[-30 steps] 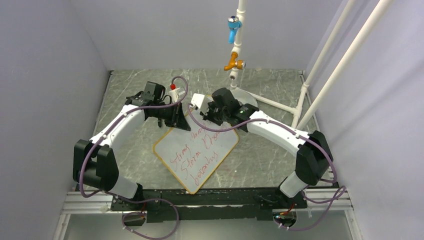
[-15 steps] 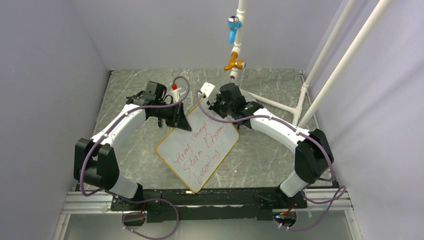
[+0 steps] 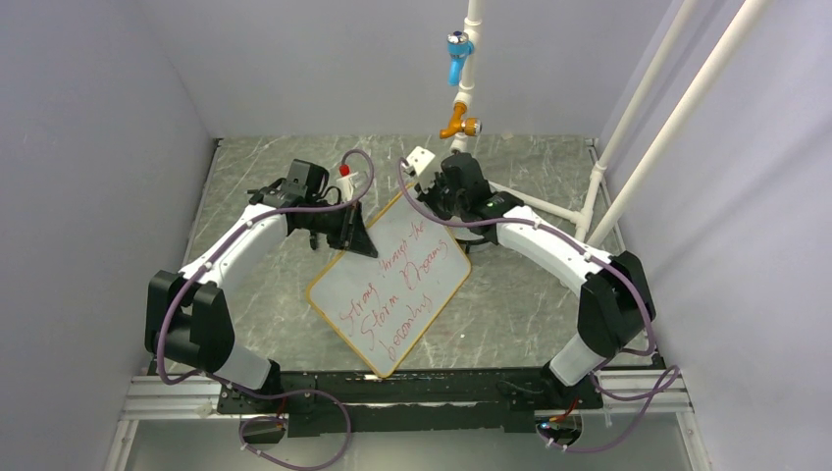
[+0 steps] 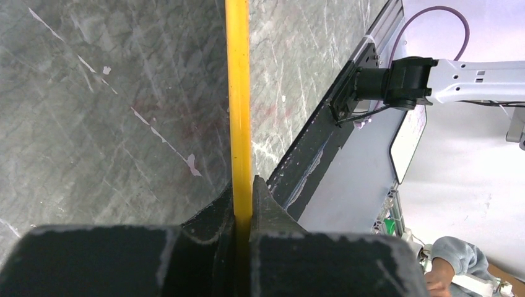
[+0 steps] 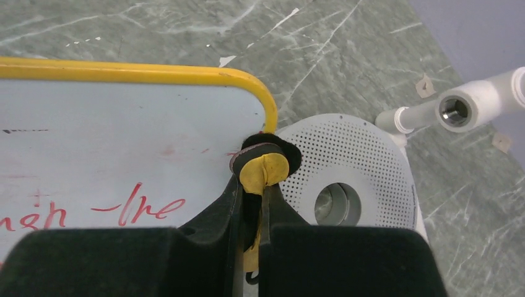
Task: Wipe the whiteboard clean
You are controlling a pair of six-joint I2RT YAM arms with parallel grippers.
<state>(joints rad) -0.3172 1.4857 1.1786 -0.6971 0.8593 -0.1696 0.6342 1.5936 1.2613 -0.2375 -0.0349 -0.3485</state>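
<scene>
The whiteboard (image 3: 392,285) is held up, turned like a diamond, above the marble table, with an orange-yellow frame and red handwritten lines. My left gripper (image 3: 358,235) is shut on its upper left edge; in the left wrist view the yellow frame (image 4: 238,93) runs straight between the fingers of the left gripper (image 4: 244,185). My right gripper (image 3: 437,208) is shut on a small yellow and black eraser pad (image 5: 265,170), which rests at the whiteboard's (image 5: 124,130) rounded far corner, just past the word in red. The right gripper (image 5: 254,185) stands over that corner.
A perforated round grey disc (image 5: 353,161) lies right beside the eraser. A white pipe end (image 5: 458,108) lies beyond it. A small white camera mount with a red plug sits on the left gripper. A pipe with blue and orange valves (image 3: 459,59) hangs at the back.
My right gripper has moved with the eraser from the board's upper left part toward its far right corner. The left gripper still holds the frame; the board has shifted slightly.
</scene>
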